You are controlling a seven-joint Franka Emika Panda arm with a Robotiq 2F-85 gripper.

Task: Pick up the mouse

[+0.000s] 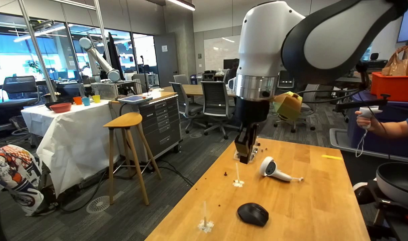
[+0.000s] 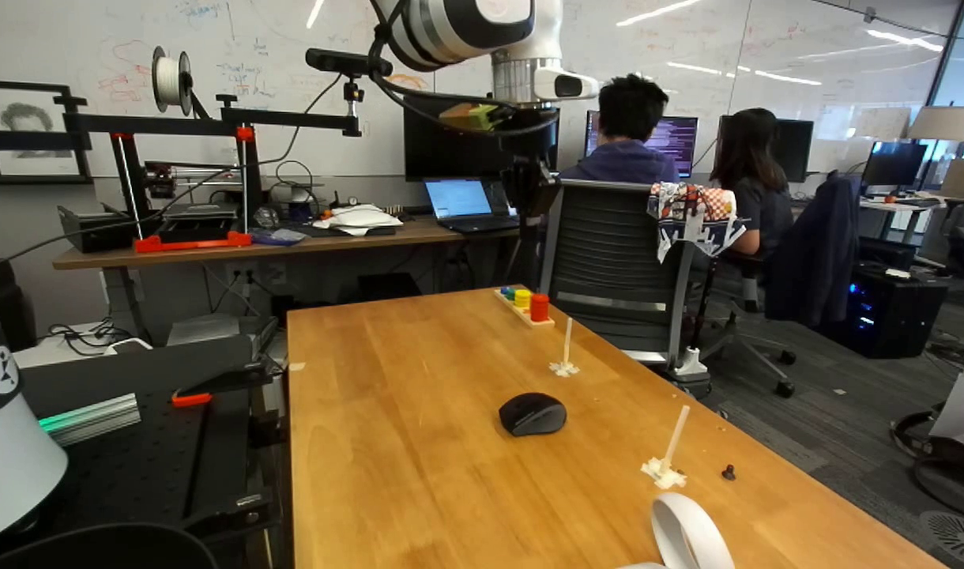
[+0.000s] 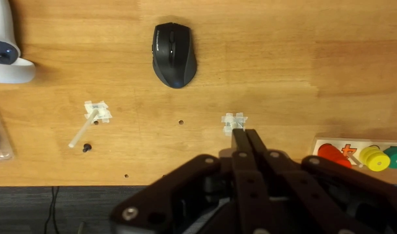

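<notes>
The mouse (image 1: 253, 214) is black, rounded and low. It sits on the wooden table, also in an exterior view (image 2: 532, 414) and in the upper middle of the wrist view (image 3: 174, 55). My gripper (image 3: 245, 131) is shut with nothing between its fingers. In the wrist view its fingertips appear below and right of the mouse, over a taped stick base. In both exterior views the gripper (image 1: 244, 158) (image 2: 531, 212) hangs pointing down, well above the table and apart from the mouse. The mouse is fully visible in the wrist view.
A white-and-grey controller (image 1: 274, 171) lies on the table (image 1: 311, 201). Two thin upright sticks (image 2: 567, 341) (image 2: 676, 439) are taped to it. A wooden peg toy (image 3: 374, 157) with coloured discs stands near the edge. A small dark screw (image 3: 87, 148) lies near one stick.
</notes>
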